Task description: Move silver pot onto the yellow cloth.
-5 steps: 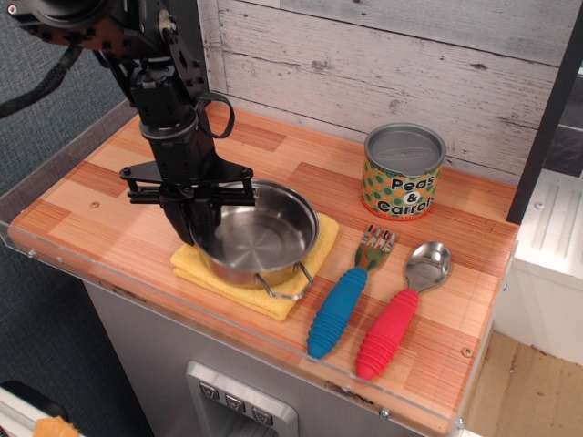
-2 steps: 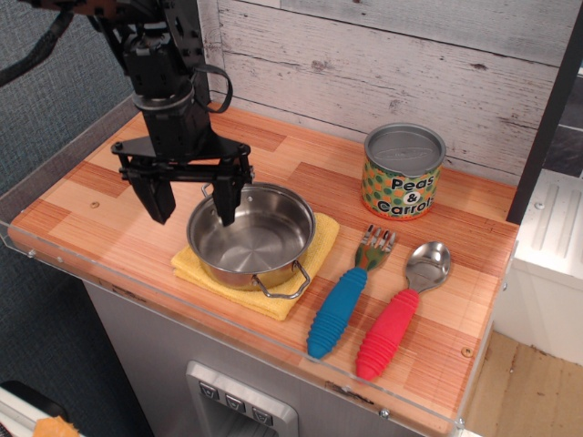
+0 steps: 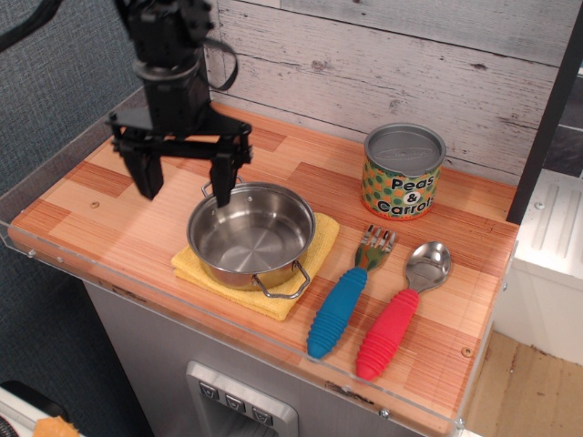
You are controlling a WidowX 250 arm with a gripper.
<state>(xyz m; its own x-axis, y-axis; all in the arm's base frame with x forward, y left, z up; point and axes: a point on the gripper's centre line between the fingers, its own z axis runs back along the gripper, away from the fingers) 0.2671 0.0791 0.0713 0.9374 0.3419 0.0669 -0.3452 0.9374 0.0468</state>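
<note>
The silver pot (image 3: 252,236) is a shiny shallow steel pot with wire loop handles. It sits upright on the yellow cloth (image 3: 312,257), a folded bright-yellow towel at the front left of the wooden counter. My gripper (image 3: 184,185) is open and empty. It hangs above the pot's left rim, with one finger left of the pot and the other over its back left edge, clear of the pot.
An orange-green "Peas & Carrots" can (image 3: 404,172) stands at the back right. A fork with a blue handle (image 3: 344,301) and a spoon with a red handle (image 3: 398,315) lie right of the cloth. A clear plastic rim (image 3: 55,259) edges the counter.
My gripper has let go of the pot's left rim, opened wide and risen. The pot stays on the yellow cloth.
</note>
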